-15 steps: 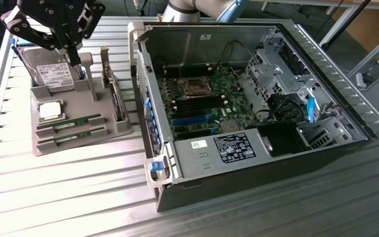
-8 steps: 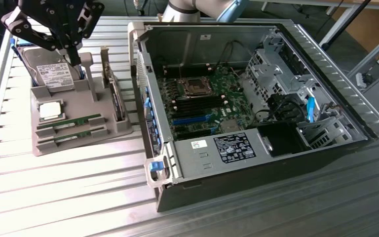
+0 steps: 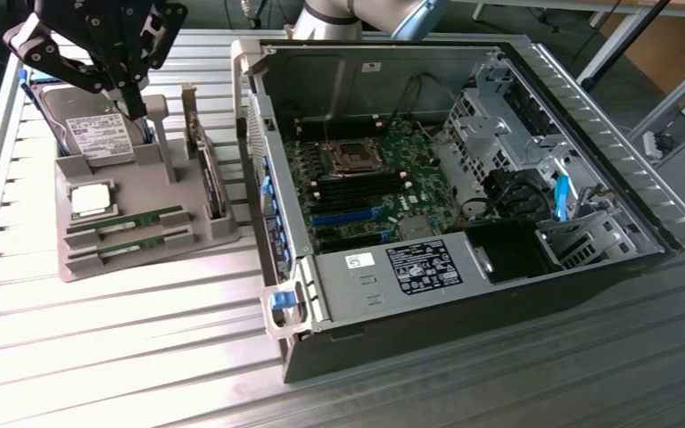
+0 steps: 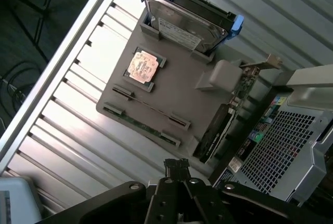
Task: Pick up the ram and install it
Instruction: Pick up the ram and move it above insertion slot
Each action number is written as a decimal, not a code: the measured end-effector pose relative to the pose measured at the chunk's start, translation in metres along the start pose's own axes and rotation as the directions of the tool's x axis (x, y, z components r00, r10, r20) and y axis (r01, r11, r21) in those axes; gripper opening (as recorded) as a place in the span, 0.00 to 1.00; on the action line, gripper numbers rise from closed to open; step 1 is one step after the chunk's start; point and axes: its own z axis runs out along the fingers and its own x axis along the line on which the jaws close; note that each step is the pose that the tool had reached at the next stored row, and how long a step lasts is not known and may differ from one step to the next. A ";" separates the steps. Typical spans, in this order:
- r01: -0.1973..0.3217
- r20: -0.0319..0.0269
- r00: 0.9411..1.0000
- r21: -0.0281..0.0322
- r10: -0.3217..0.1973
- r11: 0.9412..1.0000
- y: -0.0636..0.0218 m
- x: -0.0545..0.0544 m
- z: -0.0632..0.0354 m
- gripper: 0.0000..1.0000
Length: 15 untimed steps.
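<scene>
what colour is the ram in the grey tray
The ram is green; the exterior view shows it best.

Your gripper (image 3: 138,109) hides part of the hard drive (image 3: 97,136) in the exterior view. The computer case (image 4: 294,151) runs off the wrist view's edge.

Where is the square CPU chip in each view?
Exterior view: the CPU chip lies on the grey holder, at the exterior view's left of the computer case, between the hard drive and the ram sticks.
Wrist view: the CPU chip lies on that holder, between the same two.
Shared landmark: the hard drive.
</scene>
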 end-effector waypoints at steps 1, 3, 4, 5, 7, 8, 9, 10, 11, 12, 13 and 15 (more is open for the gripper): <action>0.004 0.000 1.000 0.000 -0.004 1.000 0.0000 0.000 0.0000 0.09; 0.010 -0.001 1.000 0.001 -0.010 1.000 0.0000 0.000 0.0000 0.09; 0.014 -0.001 1.000 0.001 -0.014 1.000 0.0000 0.000 0.0000 0.09; 0.019 -0.001 1.000 0.002 -0.019 1.000 0.0000 0.000 0.0000 0.09; 0.029 -0.002 1.000 0.003 -0.029 1.000 0.0000 0.000 0.0000 0.09; 0.033 -0.002 0.999 0.003 -0.033 0.999 0.0000 0.000 0.0000 0.09; 0.036 -0.003 0.999 0.004 -0.036 0.999 0.0000 0.000 0.0000 0.09; 0.040 -0.003 0.999 0.004 -0.040 0.999 0.0000 0.000 0.0000 0.09; 0.044 -0.003 0.999 0.004 -0.044 0.999 0.0000 0.000 0.0000 0.09; 0.047 -0.003 0.999 0.005 -0.047 0.999 0.0000 0.000 0.0000 0.09; 0.051 -0.004 0.999 0.005 -0.051 0.999 0.0000 0.000 0.0000 0.09; 0.059 -0.004 0.998 0.006 -0.059 0.998 0.0000 0.000 0.0000 0.09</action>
